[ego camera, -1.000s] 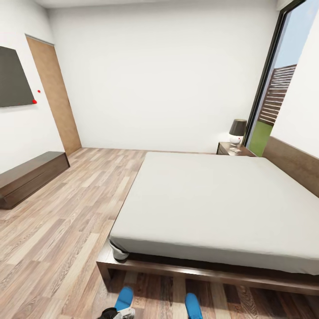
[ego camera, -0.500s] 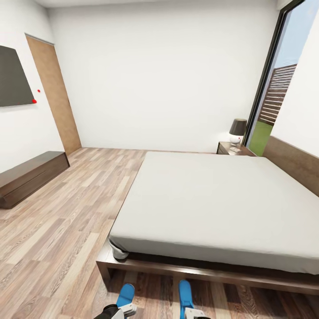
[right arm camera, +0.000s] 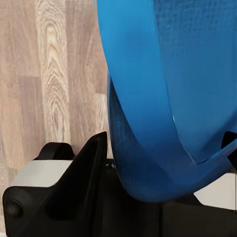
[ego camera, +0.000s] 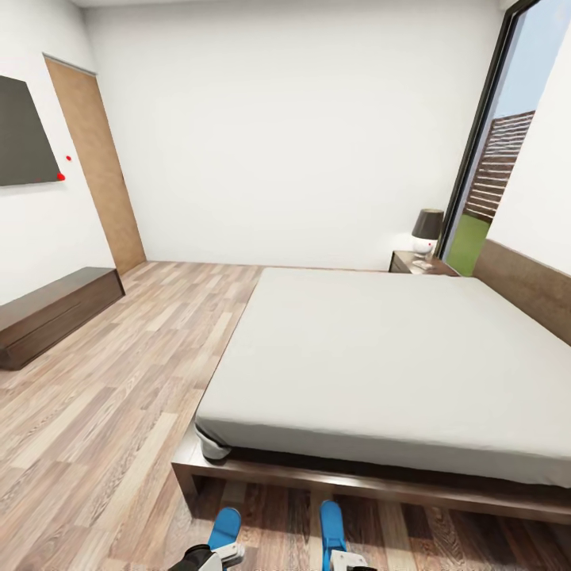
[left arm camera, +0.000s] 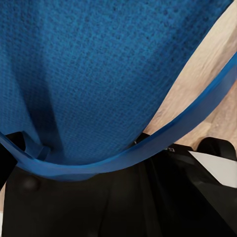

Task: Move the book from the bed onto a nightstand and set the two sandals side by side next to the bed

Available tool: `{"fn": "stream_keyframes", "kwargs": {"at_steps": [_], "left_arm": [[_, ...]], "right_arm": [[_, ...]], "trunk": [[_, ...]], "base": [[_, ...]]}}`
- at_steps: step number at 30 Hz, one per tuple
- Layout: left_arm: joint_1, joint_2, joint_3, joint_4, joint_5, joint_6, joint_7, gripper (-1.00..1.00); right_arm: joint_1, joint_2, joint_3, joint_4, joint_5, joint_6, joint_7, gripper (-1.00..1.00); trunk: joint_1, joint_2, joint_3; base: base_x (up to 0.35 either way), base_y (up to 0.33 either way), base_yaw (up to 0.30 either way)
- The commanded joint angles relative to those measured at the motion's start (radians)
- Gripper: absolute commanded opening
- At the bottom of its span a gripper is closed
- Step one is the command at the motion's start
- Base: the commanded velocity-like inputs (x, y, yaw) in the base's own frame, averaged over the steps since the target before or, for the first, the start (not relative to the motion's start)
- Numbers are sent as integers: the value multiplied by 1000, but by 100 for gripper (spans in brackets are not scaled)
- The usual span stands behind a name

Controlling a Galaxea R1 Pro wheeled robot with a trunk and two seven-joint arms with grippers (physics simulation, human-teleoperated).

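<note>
Both grippers work at the floor by the bed's [ego camera: 381, 357] foot: left gripper [ego camera: 220, 555] clamps the left sandal [ego camera: 224, 526] beside its strap [left arm camera: 148, 148], right gripper [ego camera: 342, 561] grips the right sandal [ego camera: 331, 523]. Sandals lie near each other, just ahead of the grippers. Beyond, a nightstand [ego camera: 420, 263] bears a lamp [ego camera: 427, 231].

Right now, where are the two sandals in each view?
Head view: sandals at the bottom edge, left one and right one, in front of the bed.
Left wrist view: blue sole and strap close up.
Right wrist view: blue sandal close up.
Shared landmark: wood-plank floor.
</note>
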State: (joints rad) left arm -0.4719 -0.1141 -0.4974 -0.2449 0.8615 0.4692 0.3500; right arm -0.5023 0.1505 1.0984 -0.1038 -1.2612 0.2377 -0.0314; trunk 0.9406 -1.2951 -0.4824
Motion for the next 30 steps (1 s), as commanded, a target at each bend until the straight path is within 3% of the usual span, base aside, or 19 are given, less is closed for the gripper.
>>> {"fn": "stream_keyframes", "kwargs": {"at_steps": [1,14,26,30], "left_arm": [[-1,1,-7,-2,9,4,3,-100],[-1,1,-7,-2,10,4,2,-100],[-2,-4,-7,-3,12,8,4,-100],[-8,-27,-7,-4,13,91,6,-100]], "right_arm": [[-1,0,6,-1,-7,3,-6,-100],[-1,3,7,-1,-9,4,-34,-100],[-1,13,7,-4,-9,5,-35,-100],[-21,18,5,-17,-22,27,-36,-100]], "trunk": [[4,-8,-6],[54,-99,-66],[100,-183,-106],[115,-211,-119]], "base": [[0,0,54],[0,0,48],[0,0,3],[0,0,0]]}}
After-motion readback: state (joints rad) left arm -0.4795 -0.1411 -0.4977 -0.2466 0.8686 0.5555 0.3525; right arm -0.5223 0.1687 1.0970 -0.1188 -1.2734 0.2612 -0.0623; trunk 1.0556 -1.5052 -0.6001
